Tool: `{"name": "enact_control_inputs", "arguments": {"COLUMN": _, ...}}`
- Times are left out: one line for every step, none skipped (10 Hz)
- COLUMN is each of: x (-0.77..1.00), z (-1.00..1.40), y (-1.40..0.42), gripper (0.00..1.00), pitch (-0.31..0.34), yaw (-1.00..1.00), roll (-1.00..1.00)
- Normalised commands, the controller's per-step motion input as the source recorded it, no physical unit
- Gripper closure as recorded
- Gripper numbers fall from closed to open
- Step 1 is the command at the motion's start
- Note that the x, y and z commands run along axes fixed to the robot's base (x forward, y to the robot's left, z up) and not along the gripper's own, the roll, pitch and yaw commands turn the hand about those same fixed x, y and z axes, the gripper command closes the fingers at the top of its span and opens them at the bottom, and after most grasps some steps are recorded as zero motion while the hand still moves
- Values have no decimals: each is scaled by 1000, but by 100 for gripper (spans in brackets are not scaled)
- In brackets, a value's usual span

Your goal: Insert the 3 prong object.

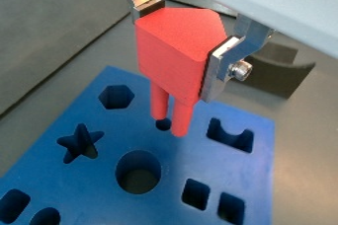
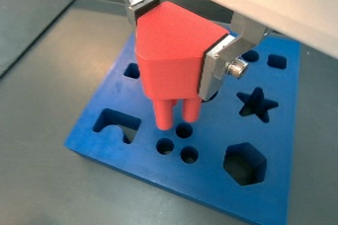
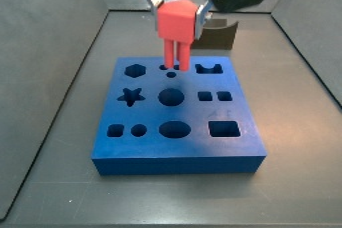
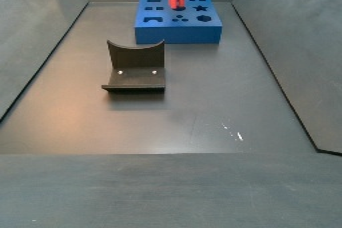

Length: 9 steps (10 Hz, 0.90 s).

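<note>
Gripper [image 2: 179, 27] clamps the 3 prong object [image 2: 179, 56] — upright, prong tips at small round holes in the blue block [image 3: 160, 137], toward the worktop's far edge.

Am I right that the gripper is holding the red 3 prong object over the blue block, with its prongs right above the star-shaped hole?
Not quite. The gripper does hold the 3 prong object over the blue block, but a wrist view shows its prongs above the small round holes, not the star-shaped hole, which lies off to one side.

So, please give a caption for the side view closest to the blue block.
Gripper holding the 3 prong object above small round holes in the blue block.
</note>
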Motion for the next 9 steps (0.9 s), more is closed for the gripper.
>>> {"name": "enact_control_inputs", "arguments": {"x": 0, "z": -286, "y": 3, "gripper": 100, "pitch": 0, "yaw": -140, "roll": -54}}
{"name": "enact_control_inputs", "arguments": {"x": 0, "z": -297, "y": 9, "gripper": 100, "pitch": 0, "yaw": -143, "roll": -41}}
{"name": "enact_control_inputs", "arguments": {"x": 0, "z": -226, "y": 26, "gripper": 100, "pitch": 0, "yaw": -131, "roll": -19}}
{"name": "enact_control_inputs", "arguments": {"x": 0, "z": -203, "y": 29, "gripper": 100, "pitch": 9, "yaw": -183, "roll": 0}}
{"name": "enact_control_inputs", "arguments": {"x": 14, "z": -217, "y": 71, "gripper": 100, "pitch": 37, "yaw": -326, "roll": 6}}
{"name": "enact_control_inputs", "arguments": {"x": 0, "z": -257, "y": 149, "gripper": 100, "pitch": 60, "yaw": -389, "roll": 60}}
{"name": "enact_control_inputs", "arguments": {"x": 0, "z": -269, "y": 194, "gripper": 100, "pitch": 69, "yaw": -400, "roll": 84}}
{"name": "enact_control_inputs", "arguments": {"x": 0, "z": -263, "y": 246, "gripper": 100, "pitch": 71, "yaw": -394, "roll": 94}}
{"name": "enact_control_inputs", "arguments": {"x": -3, "z": -280, "y": 289, "gripper": 100, "pitch": 67, "yaw": -409, "roll": 87}}
